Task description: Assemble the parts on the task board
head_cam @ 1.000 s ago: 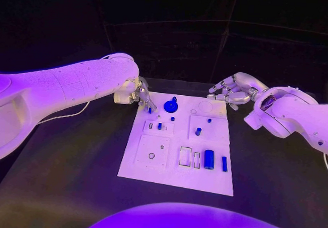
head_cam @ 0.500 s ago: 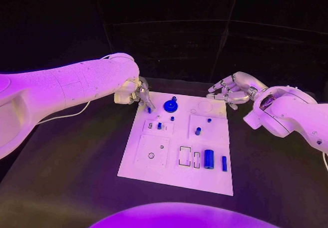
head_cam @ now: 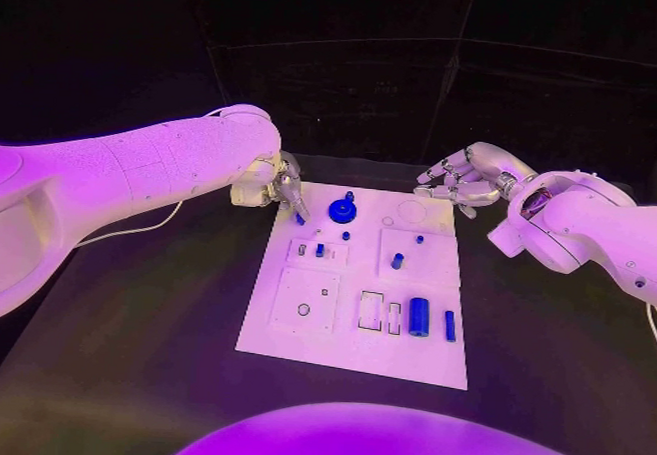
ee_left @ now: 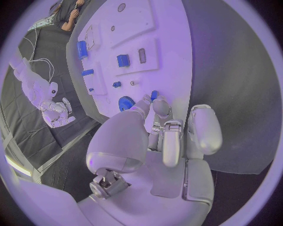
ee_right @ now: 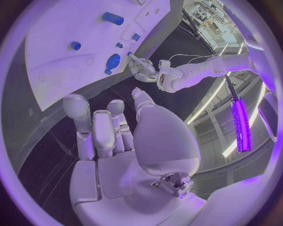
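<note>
At the far-left corner of the white task board (head_cam: 357,334), which lies in the middle of the black counter (head_cam: 122,350), the left hand (head_cam: 273,186) reaches down with its fingertips (ee_left: 154,102) pinching a small blue part (ee_left: 153,95) just above the board's surface. Blue parts sit across the board: a round gear-like piece (head_cam: 342,210) near the far edge, small pegs in the middle, and a cylinder (head_cam: 417,316) lying flat beside a thin bar near the front right. The right hand (head_cam: 467,180) hovers beyond the board's far-right corner, its fingers partly curled and holding nothing.
</note>
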Motion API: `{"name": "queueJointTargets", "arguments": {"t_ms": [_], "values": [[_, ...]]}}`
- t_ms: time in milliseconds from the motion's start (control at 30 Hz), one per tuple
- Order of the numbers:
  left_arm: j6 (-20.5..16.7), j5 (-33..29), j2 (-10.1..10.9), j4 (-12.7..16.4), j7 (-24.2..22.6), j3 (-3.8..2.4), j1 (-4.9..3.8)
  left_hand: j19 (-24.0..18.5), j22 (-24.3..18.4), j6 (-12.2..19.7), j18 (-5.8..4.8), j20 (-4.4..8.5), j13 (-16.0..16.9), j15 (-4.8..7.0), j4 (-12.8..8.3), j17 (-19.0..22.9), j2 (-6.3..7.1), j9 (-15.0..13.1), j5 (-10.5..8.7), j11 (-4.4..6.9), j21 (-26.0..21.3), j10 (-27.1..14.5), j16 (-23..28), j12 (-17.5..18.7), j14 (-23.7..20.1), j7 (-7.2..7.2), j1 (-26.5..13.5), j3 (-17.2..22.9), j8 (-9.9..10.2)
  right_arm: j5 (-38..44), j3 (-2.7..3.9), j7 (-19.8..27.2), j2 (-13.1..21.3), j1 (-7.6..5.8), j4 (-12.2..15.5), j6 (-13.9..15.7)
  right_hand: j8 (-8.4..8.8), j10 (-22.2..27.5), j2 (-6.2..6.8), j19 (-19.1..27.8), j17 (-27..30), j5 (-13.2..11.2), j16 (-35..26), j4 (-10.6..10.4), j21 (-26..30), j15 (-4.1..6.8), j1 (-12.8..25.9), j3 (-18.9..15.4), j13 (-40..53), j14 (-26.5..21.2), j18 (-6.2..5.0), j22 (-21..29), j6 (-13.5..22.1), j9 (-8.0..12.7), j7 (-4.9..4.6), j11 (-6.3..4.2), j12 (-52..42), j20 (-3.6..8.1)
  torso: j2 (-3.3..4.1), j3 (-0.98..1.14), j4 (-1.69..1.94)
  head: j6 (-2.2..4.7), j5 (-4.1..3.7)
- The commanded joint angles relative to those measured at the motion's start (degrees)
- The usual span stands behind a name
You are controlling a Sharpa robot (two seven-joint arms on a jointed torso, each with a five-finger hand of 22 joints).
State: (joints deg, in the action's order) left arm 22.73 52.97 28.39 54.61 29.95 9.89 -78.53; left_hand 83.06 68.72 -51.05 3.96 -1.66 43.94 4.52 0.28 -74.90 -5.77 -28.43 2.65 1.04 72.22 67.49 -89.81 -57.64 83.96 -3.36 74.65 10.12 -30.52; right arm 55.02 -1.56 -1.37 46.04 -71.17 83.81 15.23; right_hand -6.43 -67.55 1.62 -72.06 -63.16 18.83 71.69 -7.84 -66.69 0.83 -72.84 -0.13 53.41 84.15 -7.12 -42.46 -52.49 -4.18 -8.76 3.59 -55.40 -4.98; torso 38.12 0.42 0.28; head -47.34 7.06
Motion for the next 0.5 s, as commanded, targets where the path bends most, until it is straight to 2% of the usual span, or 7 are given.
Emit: {"name": "queueJointTargets", "arguments": {"t_ms": [33,100,233,367,500], "values": [[-0.87,0.24,0.3,0.64,-0.69,0.04,0.04,0.02,0.1,0.07,0.66,0.39,-0.49,0.17,-3.03,-15.1,-0.38,-0.13,0.2,-0.1,0.3,0.17,-0.19,0.6,6.04,0.02,1.58,5.26,-0.38,0.13,0.04,0.48,-0.04,-0.09,0.05,0.19,-0.25,0.16,-0.07,-0.15,0.03,0.27,-0.34,-0.15,0.37,0.34,-0.33,0.16,-0.05,0.42,-1.03,0.05,0.29,0.0,0.14,-0.14,0.02,0.18,-0.03,-0.02,0.03,-0.09,-0.02],[-1.34,0.24,0.77,1.35,-0.59,0.04,0.06,0.06,0.25,0.05,0.6,0.02,-0.99,0.25,-4.8,-15.1,1.58,-0.19,0.26,-0.43,0.36,0.86,-0.19,0.93,6.04,-0.25,-0.69,10.82,-1.0,0.13,0.04,0.48,-0.02,-0.09,0.06,0.16,-0.26,0.11,-0.1,-0.17,0.0,0.3,-0.33,-0.17,0.36,0.34,-0.35,0.16,0.0,0.43,-1.02,0.02,0.29,0.0,0.14,-0.13,-0.04,0.18,-0.02,-0.01,0.01,-0.09,-0.05],[-2.89,0.24,2.09,3.31,-0.32,0.02,0.07,0.12,0.37,0.07,0.64,0.02,-1.02,-0.03,-6.22,-15.1,3.33,-0.39,0.46,-0.27,0.38,1.6,-0.19,0.78,6.04,-0.25,-3.3,16.68,-1.89,0.13,0.04,0.44,0.06,-0.09,0.06,0.14,-0.26,0.11,-0.1,-0.17,0.0,0.3,-0.33,-0.17,0.36,0.34,-0.35,0.16,0.0,0.43,-1.02,0.02,0.29,0.0,0.14,-0.13,-0.04,0.18,-0.03,-0.02,0.16,-0.11,-0.16],[-4.62,0.24,3.7,5.6,0.0,0.0,0.01,0.24,0.56,0.17,0.66,0.01,-0.84,-0.11,-7.17,-15.1,5.26,-0.8,0.36,-0.09,0.46,2.47,-0.19,0.27,6.04,-0.39,-6.74,23.0,-3.29,0.13,0.04,0.42,0.07,-0.09,0.02,0.11,-0.27,0.17,-0.13,-0.14,0.08,0.34,-0.39,-0.18,0.42,0.34,-0.35,0.17,-0.1,0.42,-1.04,0.13,0.29,0.0,0.14,-0.13,0.04,0.19,-0.13,0.03,0.12,-0.04,-0.02],[-6.05,0.24,5.49,8.25,0.11,-0.03,-0.12,0.32,0.73,0.3,0.62,0.01,-0.65,-0.02,-7.51,-15.1,6.01,-1.03,0.62,-0.13,0.56,2.83,-0.19,-0.07,6.04,-0.24,-7.98,25.27,-4.03,0.13,0.04,0.41,0.1,-0.09,-0.05,0.09,-0.27,0.17,-0.13,-0.14,0.08,0.34,-0.39,-0.18,0.42,0.34,-0.35,0.17,-0.1,0.42,-1.04,0.13,0.29,0.0,0.14,-0.13,0.04,0.19,-0.17,0.0,0.16,-0.11,0.0]]}}
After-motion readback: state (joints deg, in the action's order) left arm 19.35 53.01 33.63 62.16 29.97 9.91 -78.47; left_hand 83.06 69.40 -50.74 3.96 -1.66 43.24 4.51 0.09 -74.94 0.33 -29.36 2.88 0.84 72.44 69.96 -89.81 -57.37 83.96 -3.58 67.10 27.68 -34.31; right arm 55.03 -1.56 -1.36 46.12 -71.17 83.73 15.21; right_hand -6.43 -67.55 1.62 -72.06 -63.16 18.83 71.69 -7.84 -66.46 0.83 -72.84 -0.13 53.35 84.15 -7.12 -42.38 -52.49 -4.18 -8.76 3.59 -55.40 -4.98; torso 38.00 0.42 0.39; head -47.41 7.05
